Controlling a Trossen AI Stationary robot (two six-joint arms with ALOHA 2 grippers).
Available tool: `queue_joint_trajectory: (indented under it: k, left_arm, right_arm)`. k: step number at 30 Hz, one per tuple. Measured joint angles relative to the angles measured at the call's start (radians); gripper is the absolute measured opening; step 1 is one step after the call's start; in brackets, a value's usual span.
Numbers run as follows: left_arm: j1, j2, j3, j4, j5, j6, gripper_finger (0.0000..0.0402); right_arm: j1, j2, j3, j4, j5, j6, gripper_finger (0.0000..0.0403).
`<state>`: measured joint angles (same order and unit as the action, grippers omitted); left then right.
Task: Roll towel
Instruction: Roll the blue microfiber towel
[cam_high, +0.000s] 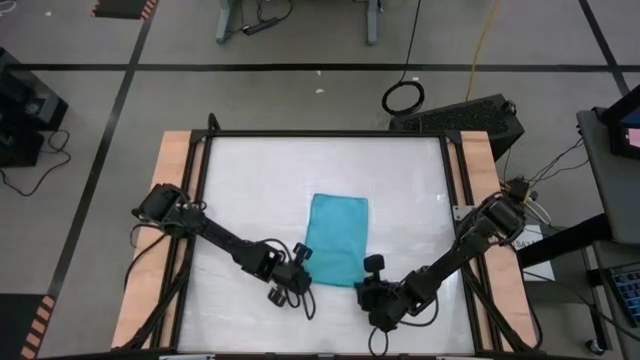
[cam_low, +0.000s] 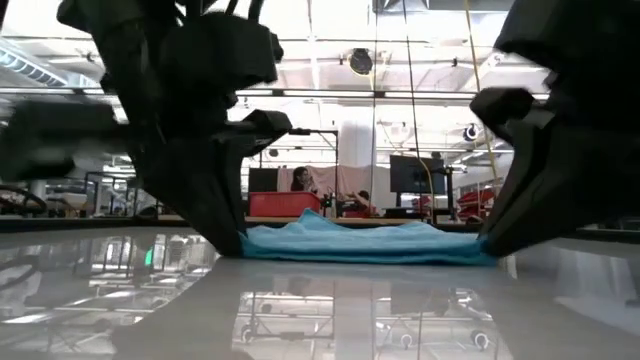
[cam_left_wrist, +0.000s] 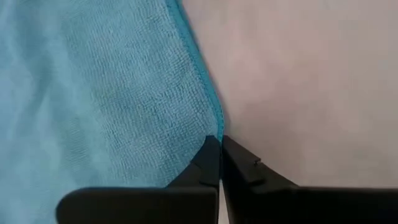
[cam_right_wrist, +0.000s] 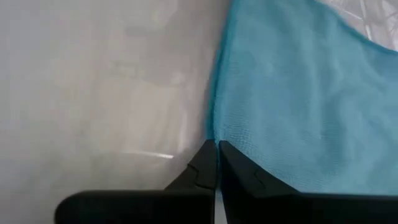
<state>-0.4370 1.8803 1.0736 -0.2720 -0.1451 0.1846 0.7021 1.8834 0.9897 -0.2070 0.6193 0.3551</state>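
Observation:
The turquoise towel lies flat on the white table top, its long sides running from near to far. My left gripper is at the towel's near left corner. Its fingertips are together on the towel's edge in the left wrist view. My right gripper is at the near right corner, its fingertips together on the edge in the right wrist view. In the low view the towel lies between my left gripper and my right gripper. My left gripper pinches the towel's near left corner between its two fingertips, right at the hemmed edge. The fingers slant down from the table's near left side. The towel lies flat on the table; one layer or several, I cannot tell. My right gripper pinches the towel's near right corner between its two fingertips, at the edge. The fingers slant down from the table's near right side. The towel lies flat on the table and is not lifted.
The white table top has a dark frame and wooden side strips. Bare table lies to the far, left and right of the towel. Cables and a dark box lie on the floor beyond the far edge.

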Motion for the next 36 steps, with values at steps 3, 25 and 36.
queue_joint_trajectory:
  k: [3,25,36]
  left_arm:
    - [0.009,-0.019,0.000,0.031,0.106,-0.065,0.0003]
    - [0.065,-0.041,0.002,0.071,0.263,-0.493,0.0001]
    - [0.070,-0.040,0.003,0.025,0.175,-0.520,0.0002]
  right_arm:
    - [0.007,-0.048,0.000,0.002,-0.023,0.036,0.0000]
    - [-0.036,-0.125,0.001,-0.091,-0.226,0.452,0.0000]
    - [-0.073,-0.125,-0.046,-0.120,-0.251,0.555,0.0000]
